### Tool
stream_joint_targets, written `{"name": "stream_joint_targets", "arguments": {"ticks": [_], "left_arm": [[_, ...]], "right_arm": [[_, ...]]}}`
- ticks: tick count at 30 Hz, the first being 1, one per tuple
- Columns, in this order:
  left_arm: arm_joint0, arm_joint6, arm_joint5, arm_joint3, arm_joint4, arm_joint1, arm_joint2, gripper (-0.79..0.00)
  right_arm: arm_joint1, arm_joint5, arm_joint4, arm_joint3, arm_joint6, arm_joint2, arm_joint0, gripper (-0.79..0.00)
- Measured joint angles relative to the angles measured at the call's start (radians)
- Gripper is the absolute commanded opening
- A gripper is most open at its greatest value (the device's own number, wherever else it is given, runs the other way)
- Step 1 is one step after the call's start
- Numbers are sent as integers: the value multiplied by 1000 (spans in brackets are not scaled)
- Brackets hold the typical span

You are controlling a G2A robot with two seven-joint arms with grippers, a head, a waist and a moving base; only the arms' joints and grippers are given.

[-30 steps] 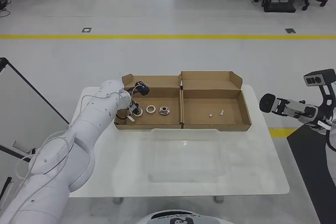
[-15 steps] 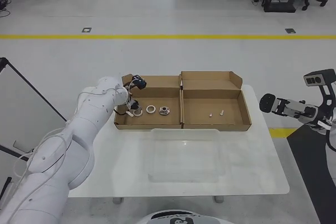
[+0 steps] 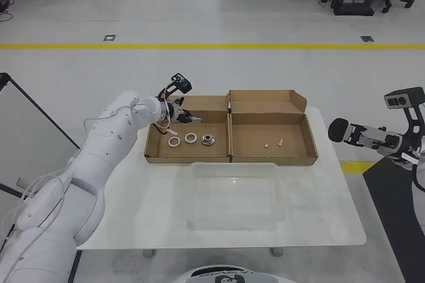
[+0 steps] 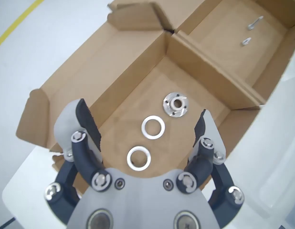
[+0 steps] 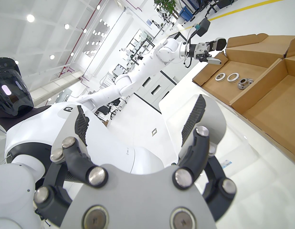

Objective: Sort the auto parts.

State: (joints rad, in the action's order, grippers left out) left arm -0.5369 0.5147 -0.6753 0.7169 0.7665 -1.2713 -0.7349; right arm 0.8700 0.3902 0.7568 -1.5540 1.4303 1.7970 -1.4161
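While the left pincer (image 4: 142,108) hangs spread and empty above the left cardboard box (image 3: 188,158), everything it might take lies below it and slightly ahead. Three metal parts sit on that box's floor in a single row. The first washer (image 4: 138,157) is almost beneath the palm, and the second washer (image 4: 153,127) lies under the gap between the fingers. The flanged hub (image 4: 175,105) lies just beyond the fingertips, nearer one finger than the other. That row runs away from the palm, roughly across the line on which the fingers close, so I judge that a straight drop would bring the pads down either side of the second washer.

The washers are flat and round, so neither has a long axis to line up with. The hub stands on its flange with its bore facing up, and its raised collar looks the easier thing to pinch.

Farther ahead, past the shared wall, the right cardboard box (image 3: 273,161) holds two small fasteners (image 4: 245,41), apart from each other. The clear bin (image 3: 234,165) sits beside both boxes on the table (image 3: 326,205), off to one side of this pincer.

The right pincer (image 5: 139,106) is also spread and holds nothing. It hangs off the table's edge, well apart from every part, so the left arm is plainly the nearer one to the row.
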Motion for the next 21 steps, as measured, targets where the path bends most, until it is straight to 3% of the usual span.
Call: {"name": "stream_joint_targets", "arguments": {"ticks": [3, 7, 10, 13, 16, 21], "left_arm": [[-91, 9, -17, 185, -2, 61, -99, 0], [-300, 70, -9, 527, -34, 153, -297, 0], [-476, 132, -6, 775, -83, 204, -455, 0], [-634, 159, -25, 966, -145, 237, -600, 0], [-753, 160, -63, 1091, -215, 257, -718, 0], [-889, 171, -104, 1189, -303, 280, -878, 0]], "right_arm": [[0, 0, 0, 0, 0, 0, 0, 0], [0, 0, 0, 0, 0, 0, 0, 0], [0, 0, 0, 0, 0, 0, 0, 0], [0, 0, 0, 0, 0, 0, 0, 0], [0, 0, 0, 0, 0, 0, 0, 0], [0, 0, 0, 0, 0, 0, 0, 0]]}}
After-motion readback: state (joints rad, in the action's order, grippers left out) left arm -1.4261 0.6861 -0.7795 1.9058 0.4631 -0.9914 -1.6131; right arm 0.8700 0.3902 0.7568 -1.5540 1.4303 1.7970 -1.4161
